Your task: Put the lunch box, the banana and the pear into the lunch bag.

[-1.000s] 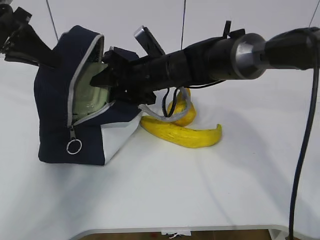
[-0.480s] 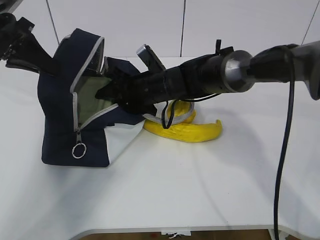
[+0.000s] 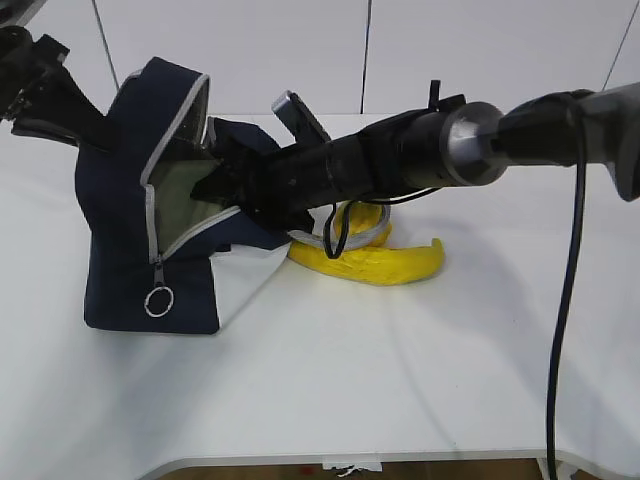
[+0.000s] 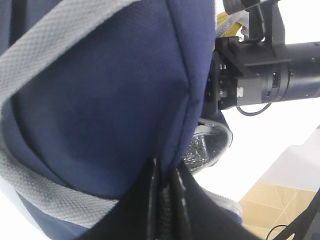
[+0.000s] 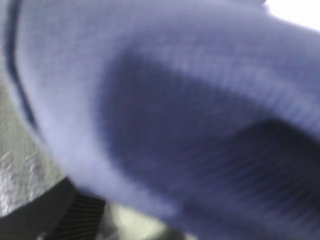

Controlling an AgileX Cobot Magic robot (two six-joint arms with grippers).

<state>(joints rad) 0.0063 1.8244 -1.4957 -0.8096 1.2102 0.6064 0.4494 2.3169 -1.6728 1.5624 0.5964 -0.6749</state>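
Observation:
The navy lunch bag stands tipped at the left, its zipped mouth open towards the right. My left gripper is shut on the bag's top back fabric; in the left wrist view the jaws pinch a navy fold. My right gripper is inside the bag's mouth, opening to let go of the sage-green lunch box. In the right wrist view the box is a pale patch under blurred bag fabric. The banana lies on the table right of the bag. The pear is behind it, mostly hidden by my right arm.
A grey bag handle loops over the banana and pear. The zipper's ring pull hangs at the bag's front. The white table's front edge is near the bottom. A black cable hangs at the right.
The bag stands tipped much as before. My right gripper has dropped lower in the mouth and the lunch box sits deeper inside. The left gripper keeps its hold.

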